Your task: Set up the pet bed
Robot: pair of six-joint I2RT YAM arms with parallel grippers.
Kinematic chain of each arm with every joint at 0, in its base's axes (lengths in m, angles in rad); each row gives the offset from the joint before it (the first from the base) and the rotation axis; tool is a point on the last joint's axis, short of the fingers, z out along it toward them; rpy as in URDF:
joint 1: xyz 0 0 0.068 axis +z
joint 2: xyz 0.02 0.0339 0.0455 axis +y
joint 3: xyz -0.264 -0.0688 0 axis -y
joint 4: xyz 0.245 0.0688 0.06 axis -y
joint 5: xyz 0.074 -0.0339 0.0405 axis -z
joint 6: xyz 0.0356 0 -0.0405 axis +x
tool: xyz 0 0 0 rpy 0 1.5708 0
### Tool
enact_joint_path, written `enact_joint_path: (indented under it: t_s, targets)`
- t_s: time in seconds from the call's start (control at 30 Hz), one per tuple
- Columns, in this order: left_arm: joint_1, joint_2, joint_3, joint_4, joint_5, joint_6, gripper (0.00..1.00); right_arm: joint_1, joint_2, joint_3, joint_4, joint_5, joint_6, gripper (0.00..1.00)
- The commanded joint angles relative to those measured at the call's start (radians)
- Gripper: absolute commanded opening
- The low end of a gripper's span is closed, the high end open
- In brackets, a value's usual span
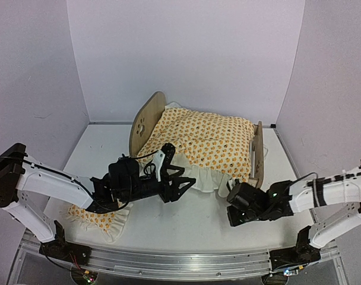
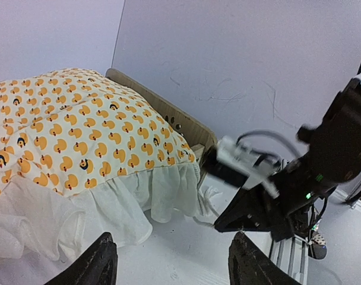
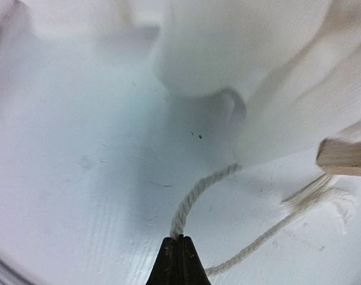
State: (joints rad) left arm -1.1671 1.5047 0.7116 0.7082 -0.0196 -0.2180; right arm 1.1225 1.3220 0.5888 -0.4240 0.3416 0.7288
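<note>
"How many beds can you see?"

"One pet bed (image 1: 146, 119). It sits in the middle of the table (image 1: 198, 228), toward the back. One duck blanket (image 1: 210, 139) lies over it. One pillow (image 1: 100, 221) lies near the front, partly under my left arm."

"And your two grippers?"

"My left gripper (image 2: 168, 261) is partly open with nothing in it, near the blanket's white edge. My right gripper (image 3: 179, 240) is squeezed tight on one white cord (image 3: 198, 190) by the bed's foot end."
</note>
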Motion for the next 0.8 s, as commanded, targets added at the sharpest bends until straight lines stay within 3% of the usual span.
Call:
enact_joint_path:
  t_s: [0.0, 0.07, 0.13, 0.27, 0.63, 0.77]
  targets:
    - [0.0, 0.032, 0.036, 0.058, 0.006, -0.071, 0.65, -0.003, -0.222, 0.196, -0.219, -0.011, -0.022, 0.0]
    - [0.0, 0.085, 0.082, 0.071, 0.109, -0.065, 0.65, -0.008, -0.244, 0.284, -0.287, -0.027, -0.045, 0.0]
    - [-0.001, 0.14, 0.093, 0.184, 0.258, -0.034, 0.65, -0.026, -0.25, 0.348, -0.293, -0.08, -0.084, 0.0]
    - [-0.003, 0.263, 0.09, 0.466, 0.385, 0.046, 0.77, -0.046, -0.256, 0.436, -0.295, -0.11, -0.132, 0.0]
    - [-0.003, 0.534, 0.394, 0.459, 0.425, 0.129, 0.81, -0.053, -0.283, 0.501, -0.283, -0.129, -0.183, 0.0]
    - [-0.003, 0.606, 0.47, 0.447, 0.471, 0.109, 0.73, -0.053, -0.286, 0.509, -0.282, -0.129, -0.196, 0.0]
